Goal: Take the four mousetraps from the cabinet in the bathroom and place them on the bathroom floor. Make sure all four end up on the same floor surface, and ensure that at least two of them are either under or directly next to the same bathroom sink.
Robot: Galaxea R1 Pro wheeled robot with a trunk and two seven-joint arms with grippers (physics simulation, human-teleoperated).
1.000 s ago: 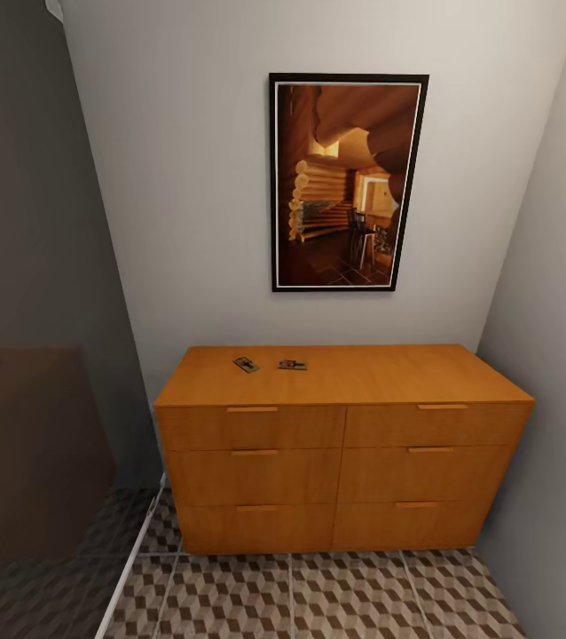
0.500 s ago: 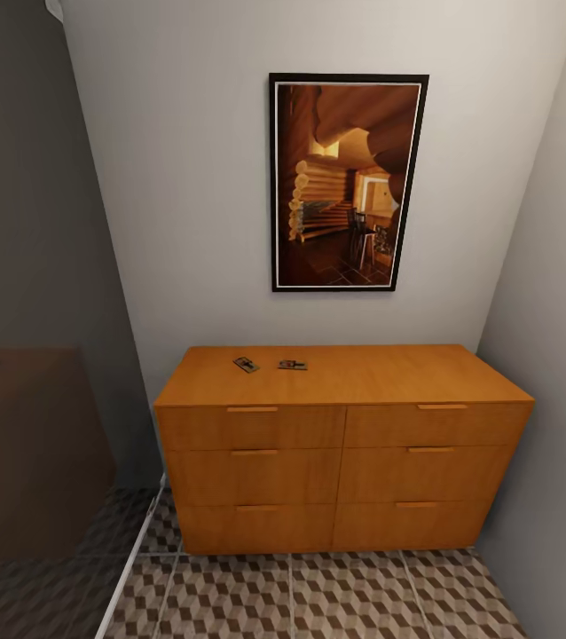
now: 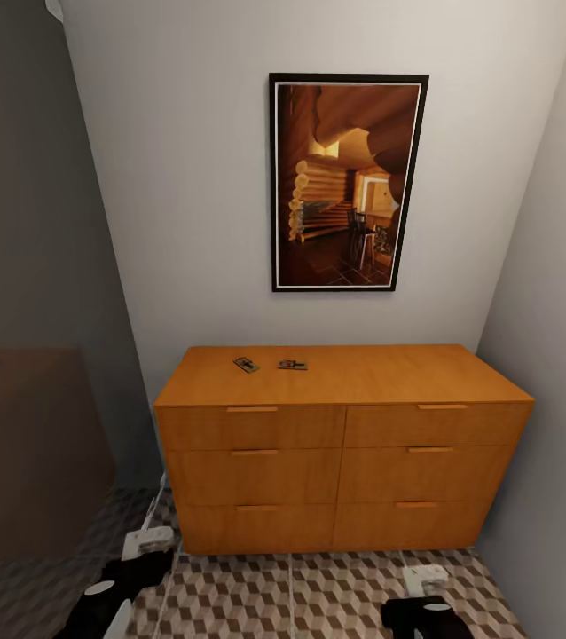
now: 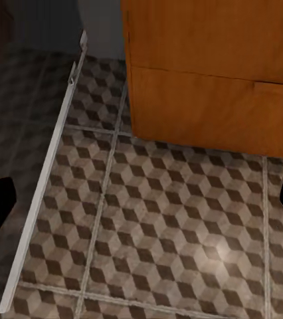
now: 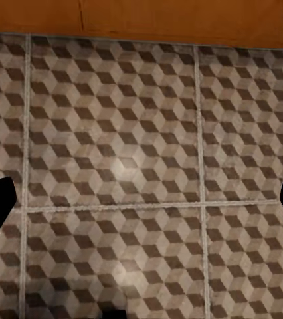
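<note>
— Mousetraps, location?
— Two listed: one mousetrap (image 3: 246,364) and a second mousetrap (image 3: 292,365) lie near each other on top of the cabinet (image 3: 343,448), toward its left rear.

— Surroundings?
— A framed picture (image 3: 347,182) on the wall above; patterned floor (image 3: 336,595) below.

— Grippers?
— Left gripper (image 4: 141,206) and right gripper (image 5: 141,203) both hang over the tiles, fingers spread wide, nothing between them.

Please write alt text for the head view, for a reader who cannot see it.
Two mousetraps lie on an orange-brown cabinet below a framed picture. Both arms rise over the tiled floor at the bottom edge.
</note>
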